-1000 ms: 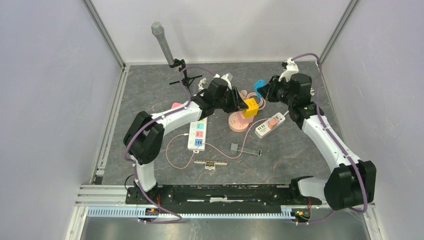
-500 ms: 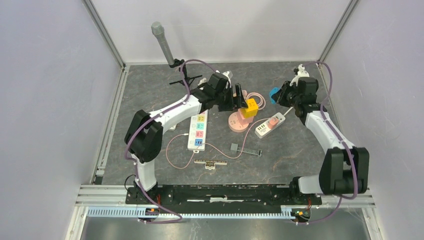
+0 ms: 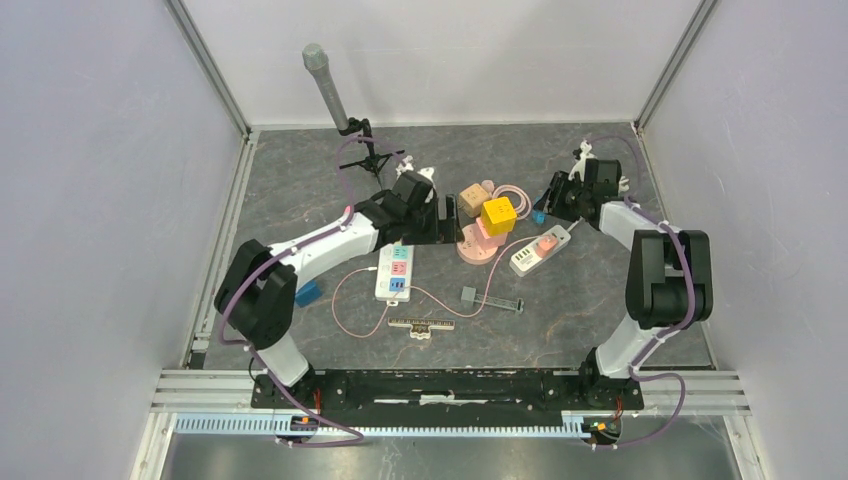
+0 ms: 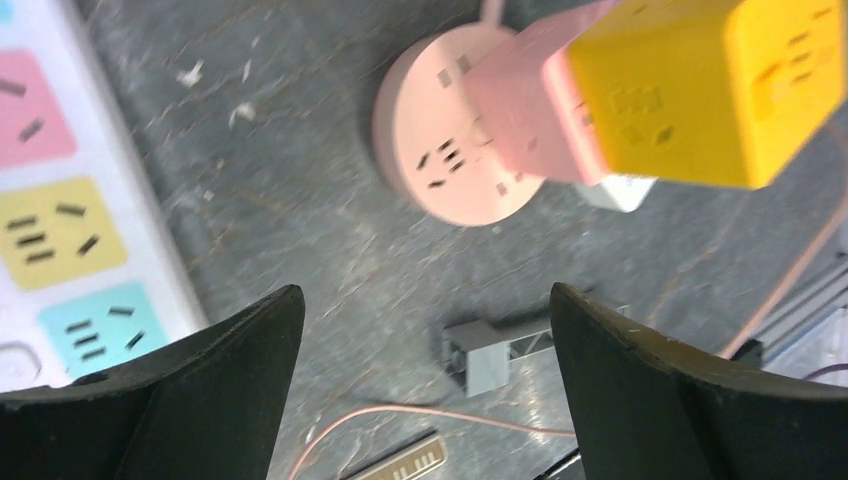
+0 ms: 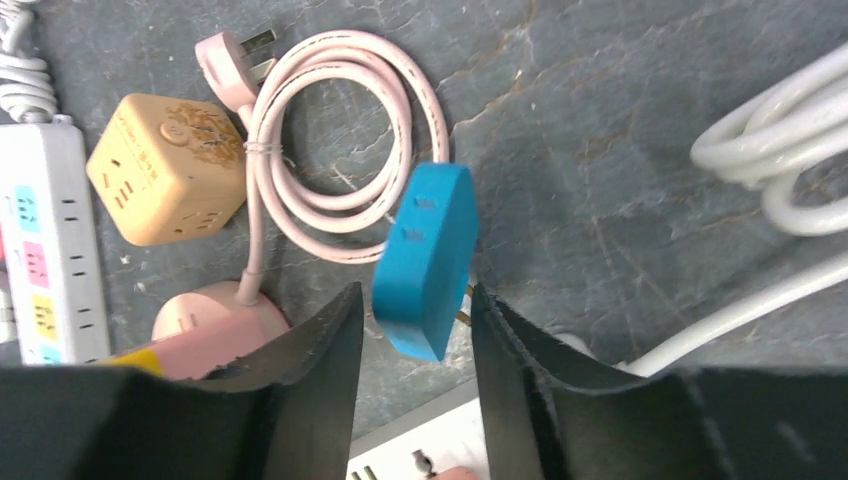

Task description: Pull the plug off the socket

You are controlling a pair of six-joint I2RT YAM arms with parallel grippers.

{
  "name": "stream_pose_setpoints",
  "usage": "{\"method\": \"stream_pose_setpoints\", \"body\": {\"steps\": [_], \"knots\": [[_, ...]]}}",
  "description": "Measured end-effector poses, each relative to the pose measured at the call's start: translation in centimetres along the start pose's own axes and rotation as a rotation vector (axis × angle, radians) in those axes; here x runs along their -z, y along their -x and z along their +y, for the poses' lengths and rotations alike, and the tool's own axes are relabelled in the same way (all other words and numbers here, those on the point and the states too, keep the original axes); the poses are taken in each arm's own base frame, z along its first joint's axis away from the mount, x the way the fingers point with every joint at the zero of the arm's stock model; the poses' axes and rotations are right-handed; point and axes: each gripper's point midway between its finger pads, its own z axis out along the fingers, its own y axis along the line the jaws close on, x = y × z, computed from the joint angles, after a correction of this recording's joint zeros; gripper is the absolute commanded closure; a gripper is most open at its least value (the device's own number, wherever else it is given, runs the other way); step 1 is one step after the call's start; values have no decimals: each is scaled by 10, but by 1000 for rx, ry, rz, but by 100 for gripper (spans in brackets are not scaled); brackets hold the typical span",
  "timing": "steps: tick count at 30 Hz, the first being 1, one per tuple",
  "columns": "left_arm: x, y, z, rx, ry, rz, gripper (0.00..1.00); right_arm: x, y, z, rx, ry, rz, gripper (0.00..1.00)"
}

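Releasing blue plug [image 5: 425,258]: right claw [image 5: 414,300] | left claw [image 4: 425,300] released near pink socket [image 4: 450,150] | plug's slots show only from right wrist

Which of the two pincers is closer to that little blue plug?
Right. The right pincer is open around the blue plug, one finger either side. The left pincer hangs open over the table, on the left side of the pink round socket.

Matt blue plastic plug [image 5: 425,260], rough grey tabletop [image 5: 600,100]

Left jaws wide, right jaws half open.
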Motion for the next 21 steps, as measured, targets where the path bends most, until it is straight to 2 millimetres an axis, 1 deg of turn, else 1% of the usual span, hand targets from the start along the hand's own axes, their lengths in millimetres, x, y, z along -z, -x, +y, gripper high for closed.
{"method": "stream_pose_setpoints", "body": {"steps": [2, 3, 4, 6, 9, 12, 15, 17, 19, 21], "knots": [[0, -12, 12, -1, 30, 16, 0, -3, 4, -2, 12, -6, -3, 31], [0, -18, 17, -2, 43, 25, 0, -3, 6, -2, 20, -10, -8, 26], [0, -21, 22, -3, 55, 29, 0, -3, 10, -4, 30, -20, -15, 23], [0, -25, 27, -8, 71, 30, 0, -2, 16, -4, 48, -31, -32, 20], [2, -21, 28, -19, 79, 13, 0, 5, 20, -7, 69, -59, -46, 17], [7, -15, 25, -31, 68, -15, 0, 24, 29, 1, 96, -58, -93, 14], [15, -6, 18, -37, 42, -54, 0, 57, 39, 22, 146, -29, -172, 11], [18, -1, 14, -39, 27, -73, 1, 78, 39, 46, 195, 8, -224, 10], [19, 4, 10, -40, 12, -90, 2, 98, 31, 81, 260, 80, -261, 8], [18, 5, 8, -40, 2, -96, 4, 110, 20, 108, 306, 137, -277, 6]]}}
